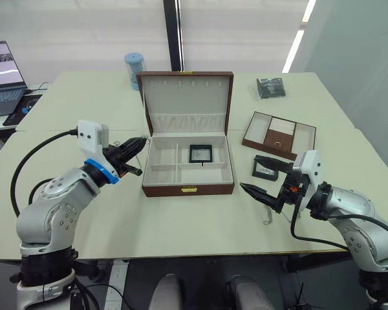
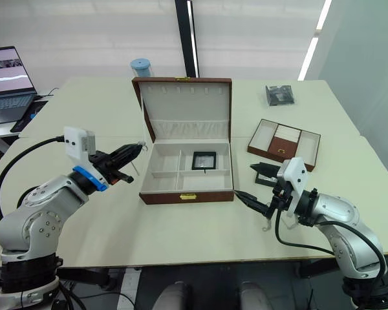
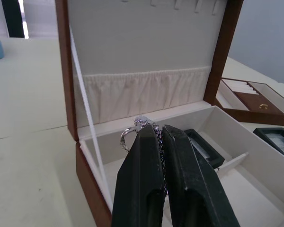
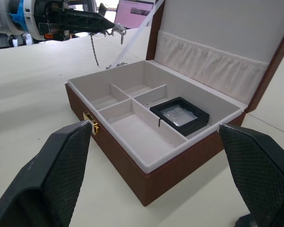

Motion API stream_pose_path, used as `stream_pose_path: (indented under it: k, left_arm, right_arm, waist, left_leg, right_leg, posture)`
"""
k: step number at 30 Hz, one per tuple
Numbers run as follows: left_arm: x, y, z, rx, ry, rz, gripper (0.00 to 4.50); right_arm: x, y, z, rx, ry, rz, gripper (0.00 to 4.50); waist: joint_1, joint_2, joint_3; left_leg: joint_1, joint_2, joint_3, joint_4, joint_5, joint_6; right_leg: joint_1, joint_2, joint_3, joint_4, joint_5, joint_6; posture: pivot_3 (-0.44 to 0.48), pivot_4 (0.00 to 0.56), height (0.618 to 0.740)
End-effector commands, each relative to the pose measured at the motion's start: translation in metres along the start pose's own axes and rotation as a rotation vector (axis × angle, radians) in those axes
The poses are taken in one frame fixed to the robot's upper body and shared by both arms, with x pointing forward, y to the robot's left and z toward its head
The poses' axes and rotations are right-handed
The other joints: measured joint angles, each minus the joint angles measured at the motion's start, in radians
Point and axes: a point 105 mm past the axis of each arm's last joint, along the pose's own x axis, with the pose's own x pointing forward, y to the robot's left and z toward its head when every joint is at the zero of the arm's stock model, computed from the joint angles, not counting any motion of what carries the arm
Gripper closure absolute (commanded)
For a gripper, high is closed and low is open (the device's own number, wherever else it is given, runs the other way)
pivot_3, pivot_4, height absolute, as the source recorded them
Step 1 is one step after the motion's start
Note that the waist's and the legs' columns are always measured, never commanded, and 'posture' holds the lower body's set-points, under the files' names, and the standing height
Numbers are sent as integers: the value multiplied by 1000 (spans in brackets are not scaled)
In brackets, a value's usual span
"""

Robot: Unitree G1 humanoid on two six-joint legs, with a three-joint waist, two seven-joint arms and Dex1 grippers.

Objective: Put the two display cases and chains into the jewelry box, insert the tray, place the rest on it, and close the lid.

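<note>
The jewelry box (image 1: 188, 188) stands open mid-table with its lid (image 1: 186, 97) upright. One display case (image 1: 200, 153) lies in the box's right rear compartment. The other display case (image 1: 265, 170) rests on the table right of the box. My left gripper (image 3: 160, 130) is shut on a silver chain (image 4: 92, 47), held just over the box's left rim. My right gripper (image 1: 264, 177) is open wide, beside the second case, with nothing between its fingers. Another chain (image 1: 268, 219) lies on the table under that gripper. The tray (image 1: 279, 134) sits behind the loose case.
A dark packet (image 1: 270, 87) lies at the far right of the table. A blue cylinder (image 1: 134, 68) stands behind the box's left corner. A laptop (image 1: 3, 71) is on a side table at far left. The table's front edge runs near both arms.
</note>
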Motion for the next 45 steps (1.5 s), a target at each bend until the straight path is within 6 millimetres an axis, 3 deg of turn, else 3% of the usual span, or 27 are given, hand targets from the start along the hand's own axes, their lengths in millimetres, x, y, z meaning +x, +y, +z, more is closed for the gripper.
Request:
stream_pose_path:
  k: [1, 8, 18, 33, 45]
  left_arm:
    - [13, -1, -1, 18, -4, -21, 4475]
    - [29, 8, -15, 30, 28, -25, 4475]
    - [33, 11, -26, 19, 38, -26, 4475]
    - [30, 5, -25, -16, 12, -56, 183]
    - [0, -8, -11, -79, 34, -214, 49]
  right_arm:
    - [-7, 1, 14, -28, -41, -49, 0]
    - [-13, 2, 15, -26, -39, -111, 0]
    - [-15, 3, 13, -21, -34, -129, 0]
    - [-16, -2, 11, -17, -27, -117, 0]
    - [-48, -35, 3, -37, 56, -139, 0]
  waist:
    - [0, 0, 0]
    - [-2, 0, 0]
    - [-2, 0, 0]
    - [-2, 0, 0]
    - [-4, 0, 0]
  left_leg:
    - [0, 0, 0, 0, 0, 0]
    - [0, 1, 0, 0, 0, 0]
    - [-1, 1, 0, 0, 0, 0]
    - [-1, 1, 0, 0, 0, 0]
    - [0, 1, 0, 0, 0, 0]
  right_leg:
    - [0, 1, 0, 0, 0, 0]
    - [-1, 5, 1, 0, 0, 0]
    - [-1, 5, 1, 0, 0, 0]
    - [-1, 5, 1, 0, 0, 0]
    - [-1, 5, 1, -1, 0, 0]
  posture:
    - [0, 150, 740]
    - [0, 150, 740]
    - [0, 150, 740]
    - [0, 150, 740]
    - [0, 150, 740]
